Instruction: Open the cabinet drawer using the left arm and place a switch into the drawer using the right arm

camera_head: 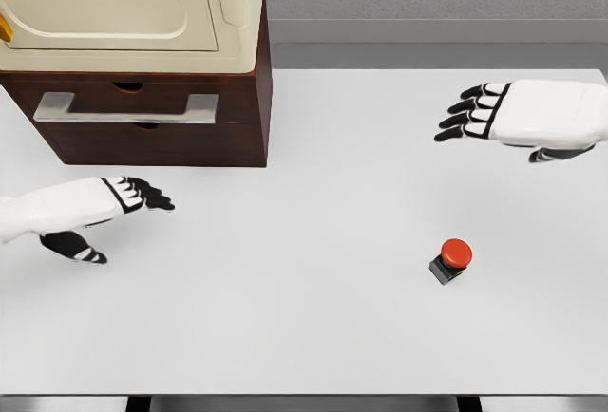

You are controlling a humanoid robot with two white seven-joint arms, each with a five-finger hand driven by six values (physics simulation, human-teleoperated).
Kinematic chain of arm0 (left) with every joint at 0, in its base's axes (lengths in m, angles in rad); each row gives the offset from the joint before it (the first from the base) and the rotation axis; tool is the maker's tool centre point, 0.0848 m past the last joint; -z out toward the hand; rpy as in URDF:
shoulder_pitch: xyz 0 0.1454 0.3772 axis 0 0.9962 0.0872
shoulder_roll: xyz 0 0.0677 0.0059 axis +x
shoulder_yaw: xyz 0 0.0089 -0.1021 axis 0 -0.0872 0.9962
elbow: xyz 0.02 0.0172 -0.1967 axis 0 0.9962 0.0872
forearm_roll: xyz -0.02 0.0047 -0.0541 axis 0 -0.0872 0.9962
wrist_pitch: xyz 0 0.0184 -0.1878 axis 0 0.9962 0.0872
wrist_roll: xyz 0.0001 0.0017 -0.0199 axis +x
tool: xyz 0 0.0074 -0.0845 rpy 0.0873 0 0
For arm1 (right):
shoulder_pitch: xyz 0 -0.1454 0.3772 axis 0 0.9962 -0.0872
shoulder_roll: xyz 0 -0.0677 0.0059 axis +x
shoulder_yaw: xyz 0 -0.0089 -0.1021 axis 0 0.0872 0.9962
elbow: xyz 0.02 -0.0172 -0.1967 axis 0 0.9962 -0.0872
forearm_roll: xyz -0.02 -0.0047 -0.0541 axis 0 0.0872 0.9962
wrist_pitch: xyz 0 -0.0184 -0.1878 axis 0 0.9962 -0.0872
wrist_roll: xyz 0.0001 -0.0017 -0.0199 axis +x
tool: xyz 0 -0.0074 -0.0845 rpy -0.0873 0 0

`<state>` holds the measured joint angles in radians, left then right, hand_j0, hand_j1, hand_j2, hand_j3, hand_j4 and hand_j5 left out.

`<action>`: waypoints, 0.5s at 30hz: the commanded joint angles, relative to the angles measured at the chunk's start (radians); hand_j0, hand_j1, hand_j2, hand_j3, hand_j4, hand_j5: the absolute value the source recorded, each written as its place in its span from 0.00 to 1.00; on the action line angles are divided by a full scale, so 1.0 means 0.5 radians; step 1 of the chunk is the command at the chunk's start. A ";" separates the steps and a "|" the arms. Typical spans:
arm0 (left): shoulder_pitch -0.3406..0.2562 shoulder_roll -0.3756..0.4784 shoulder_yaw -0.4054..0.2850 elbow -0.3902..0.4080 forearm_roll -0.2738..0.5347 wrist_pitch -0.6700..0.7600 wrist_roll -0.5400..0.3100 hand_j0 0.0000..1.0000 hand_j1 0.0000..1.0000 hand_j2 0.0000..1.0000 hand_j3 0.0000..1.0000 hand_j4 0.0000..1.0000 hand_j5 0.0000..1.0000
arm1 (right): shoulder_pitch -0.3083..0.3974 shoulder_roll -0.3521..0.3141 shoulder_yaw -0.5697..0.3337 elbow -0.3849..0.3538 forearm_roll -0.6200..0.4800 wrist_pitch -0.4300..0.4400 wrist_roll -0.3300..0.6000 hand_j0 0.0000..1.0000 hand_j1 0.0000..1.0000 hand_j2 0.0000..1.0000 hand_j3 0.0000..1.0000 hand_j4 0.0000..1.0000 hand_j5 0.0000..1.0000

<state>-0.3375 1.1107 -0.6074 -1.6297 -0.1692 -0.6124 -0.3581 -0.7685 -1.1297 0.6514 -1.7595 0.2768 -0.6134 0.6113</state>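
A dark brown cabinet (161, 118) stands at the table's back left, its drawer closed, with a grey bar handle (126, 108) across the front. The switch (452, 258), a red round button on a small black base, sits on the table at the right of the middle. My left hand (114, 205) hovers below the handle at the left edge, fingers spread and holding nothing. My right hand (494, 120) hangs at the upper right, well behind the switch, with its fingers extended and nothing in them.
A cream-coloured appliance (133, 4) rests on top of the cabinet. The white table (304, 336) ends at a front edge near the bottom of the picture, and a grey wall runs behind it.
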 commanded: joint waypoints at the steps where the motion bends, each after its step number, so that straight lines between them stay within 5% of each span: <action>1: 0.000 0.009 0.000 -0.051 0.007 0.003 -0.011 1.00 1.00 1.00 1.00 1.00 1.00 | 0.000 -0.002 0.001 0.000 -0.008 0.005 -0.001 1.00 1.00 1.00 1.00 1.00 1.00; 6: -0.043 0.009 -0.006 -0.069 0.016 0.003 -0.005 1.00 1.00 1.00 1.00 1.00 1.00 | 0.009 -0.026 0.050 0.006 -0.011 0.005 -0.001 1.00 1.00 1.00 1.00 1.00 1.00; 8: -0.129 0.003 -0.092 -0.195 0.025 0.003 0.005 1.00 1.00 1.00 1.00 1.00 1.00 | 0.064 -0.023 0.056 0.003 -0.005 0.005 -0.001 1.00 1.00 1.00 1.00 1.00 1.00; 15: -0.344 0.000 -0.104 -0.266 0.332 0.003 0.011 1.00 1.00 1.00 1.00 1.00 1.00 | 0.184 -0.072 0.059 0.000 0.069 0.005 -0.001 1.00 1.00 1.00 1.00 1.00 1.00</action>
<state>-0.5276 1.1066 -0.6573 -1.7517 -0.0496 -0.6123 -0.3542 -0.6796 -1.1583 0.6799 -1.7592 0.3100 -0.6134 0.6112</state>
